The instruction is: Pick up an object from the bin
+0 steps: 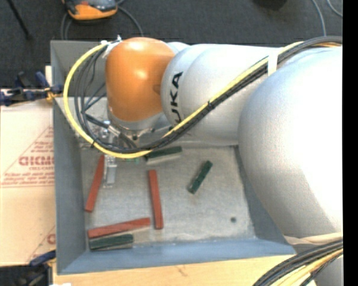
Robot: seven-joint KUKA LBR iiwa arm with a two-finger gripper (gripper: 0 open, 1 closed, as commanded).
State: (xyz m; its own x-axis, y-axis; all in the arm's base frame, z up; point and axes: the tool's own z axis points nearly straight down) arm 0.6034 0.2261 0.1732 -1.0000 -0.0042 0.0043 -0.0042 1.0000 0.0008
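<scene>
My gripper [111, 173] hangs down at the left of the bin, below the orange wrist cover. Just to its left a long red stick [95, 184] lies slanted along the left wall, very close to the gripper. Another red stick [155, 199] lies nearly upright a short way to its right. A dark green stick [164, 154] pokes out from under the arm, above and to the right of the gripper.
A second green stick [199, 177] lies slanted in the middle of the bin. By the front wall a red stick [119, 226] lies above a green one [110, 242]. The arm covers the bin's back and right side.
</scene>
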